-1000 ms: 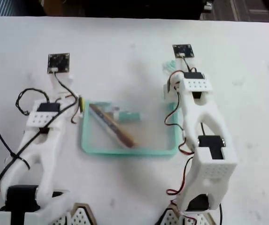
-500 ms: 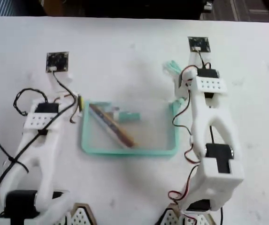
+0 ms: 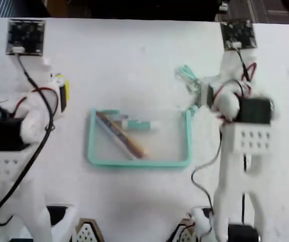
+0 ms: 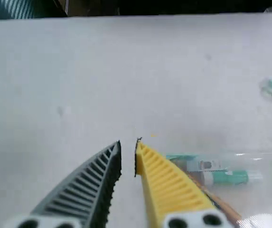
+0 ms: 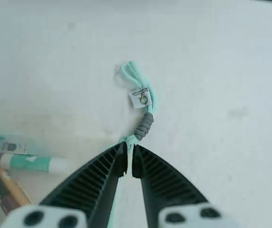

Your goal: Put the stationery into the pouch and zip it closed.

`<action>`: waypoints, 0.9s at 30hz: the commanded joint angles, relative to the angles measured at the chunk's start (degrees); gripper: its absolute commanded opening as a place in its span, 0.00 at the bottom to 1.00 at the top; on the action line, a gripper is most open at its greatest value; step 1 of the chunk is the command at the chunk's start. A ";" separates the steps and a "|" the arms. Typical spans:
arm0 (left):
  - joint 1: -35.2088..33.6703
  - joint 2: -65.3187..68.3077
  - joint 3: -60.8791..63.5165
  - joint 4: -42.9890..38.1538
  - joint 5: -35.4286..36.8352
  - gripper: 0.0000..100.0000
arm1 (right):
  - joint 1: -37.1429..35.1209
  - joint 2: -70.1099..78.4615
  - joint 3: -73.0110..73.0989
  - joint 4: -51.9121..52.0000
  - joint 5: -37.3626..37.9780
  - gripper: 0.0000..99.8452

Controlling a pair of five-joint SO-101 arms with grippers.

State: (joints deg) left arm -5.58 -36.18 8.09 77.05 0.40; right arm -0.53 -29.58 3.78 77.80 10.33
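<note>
The left gripper (image 4: 128, 153) hangs above the table (image 3: 134, 55) at the pouch's ten o'clock, jaws all but together on nothing. The pouch (image 3: 139, 162) lies flat mid-table, with a pencil (image 3: 121, 136) and a teal tube (image 3: 140, 124) already inside; whether the zip is shut I cannot tell. It looks thin, clear and floppy, and probably light enough to skate when tugged. I would pin a teal corner rather than the slack film. Its cord (image 5: 139, 90) trails off the one o'clock corner: soft, knotted, the natural pull. The right gripper (image 5: 129, 153) sits at the cord's root, jaws nearly together; whether they pinch it I cannot tell.
</note>
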 commanded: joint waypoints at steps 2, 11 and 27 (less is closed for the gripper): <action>-0.13 -2.07 -17.49 9.85 -0.53 0.09 | 0.48 -16.48 -0.70 4.09 2.64 0.02; 0.04 -3.03 -42.29 25.58 1.32 0.08 | 0.40 -40.66 -0.70 7.69 3.78 0.02; -0.22 -45.23 -17.49 18.37 -1.49 0.09 | 0.48 -66.77 -0.18 8.66 -0.70 0.02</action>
State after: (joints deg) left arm -5.58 -73.10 -17.85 99.65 -0.40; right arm -0.62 -94.02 3.52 85.98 10.77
